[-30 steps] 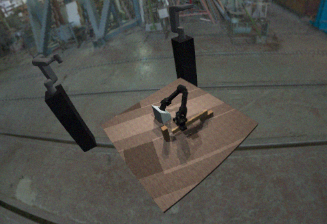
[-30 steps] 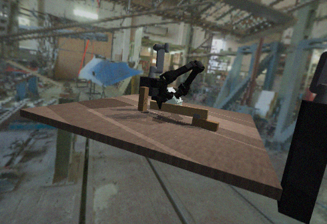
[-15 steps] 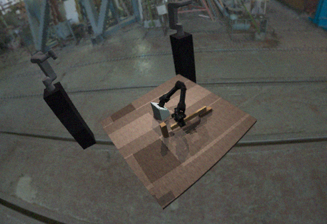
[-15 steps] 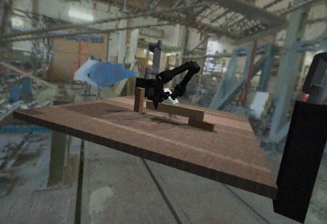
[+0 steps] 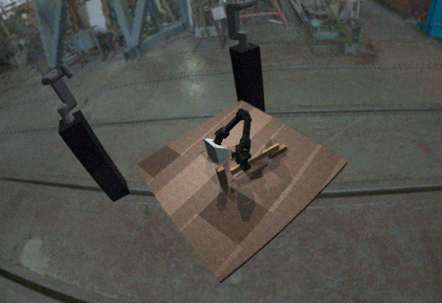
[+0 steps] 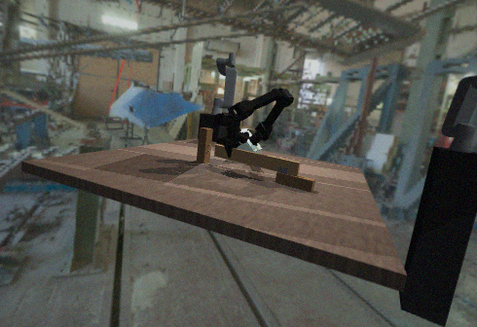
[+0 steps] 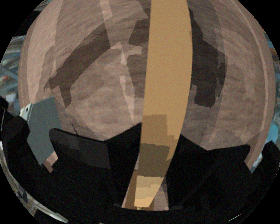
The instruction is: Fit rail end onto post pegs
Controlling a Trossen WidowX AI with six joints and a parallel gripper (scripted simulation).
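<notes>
The long wooden rail (image 5: 261, 156) (image 6: 263, 159) (image 7: 168, 65) slopes slightly in the exterior view. Its near end appears raised off the table, close to the post, with a narrow gap visible. Its far end is at the bracket on the low footboard block (image 5: 282, 149) (image 6: 295, 182). The short wooden post (image 5: 222, 176) (image 6: 204, 145) stands upright. My gripper (image 5: 244, 166) (image 6: 229, 151) (image 7: 153, 128) is shut on the rail near its post end, one finger on each side. The pegs and holes cannot be made out.
A grey-white panel (image 5: 216, 151) (image 7: 45, 127) stands beside the arm, near the post. The wooden table top (image 5: 289, 206) (image 6: 161, 190) carries all these things. Two black pedestals with grey fixtures stand beyond its edges.
</notes>
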